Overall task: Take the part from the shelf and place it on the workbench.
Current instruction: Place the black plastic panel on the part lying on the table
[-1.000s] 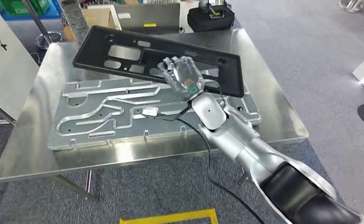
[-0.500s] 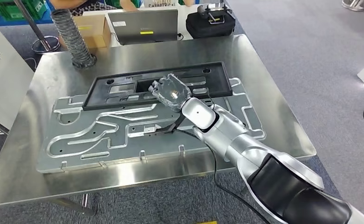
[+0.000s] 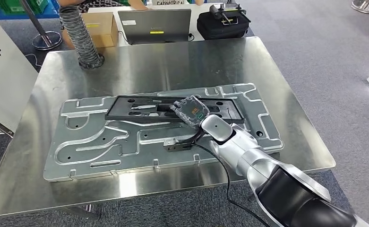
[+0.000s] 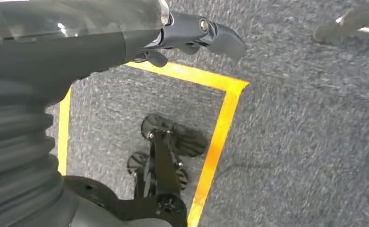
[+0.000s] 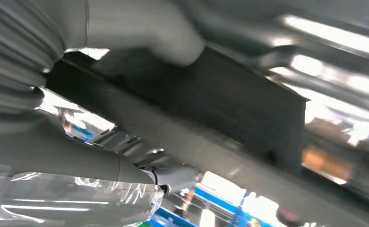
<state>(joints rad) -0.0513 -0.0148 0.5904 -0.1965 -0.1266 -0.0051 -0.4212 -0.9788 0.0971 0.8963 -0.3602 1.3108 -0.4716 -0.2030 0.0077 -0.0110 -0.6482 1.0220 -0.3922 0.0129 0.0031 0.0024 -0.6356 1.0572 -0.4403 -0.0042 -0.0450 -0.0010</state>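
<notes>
Right arm (image 3: 248,156) reaches in from the lower right across the near edge of the workbench (image 3: 149,71), forearm angled up and to the left, wrist bent so the back of the right hand (image 3: 190,111) faces the camera. The hand, in a clear cover, sits at the near long edge of the part (image 3: 125,109), a flat black panel with cut-outs.

In the right wrist view the thumb (image 5: 144,28) lies pressed on one face of the black part (image 5: 229,99), and a darker fingertip (image 5: 177,177) shows on the other side of its edge, so the hand grips the part; the frame is blurred, so how the other fingers lie I can't tell.

The part runs out to the left and right of the fingers, lying low over the jig (image 3: 78,146), a large grey metal plate with routed channels on the workbench. Whether it rests fully on the jig or is just above it, I can't tell.

A small grey block (image 3: 175,144) with a black cable (image 3: 225,175) is fixed to the right arm just beside the wrist.

Beyond the fingers, at the far edge: a ribbed hose (image 3: 81,40), a cardboard box (image 3: 102,26), a laptop (image 3: 154,23), a black bag (image 3: 222,23).

Left hand (image 4: 192,35) hangs over grey carpet with yellow tape (image 4: 218,137); fingers extended, nothing in them.
</notes>
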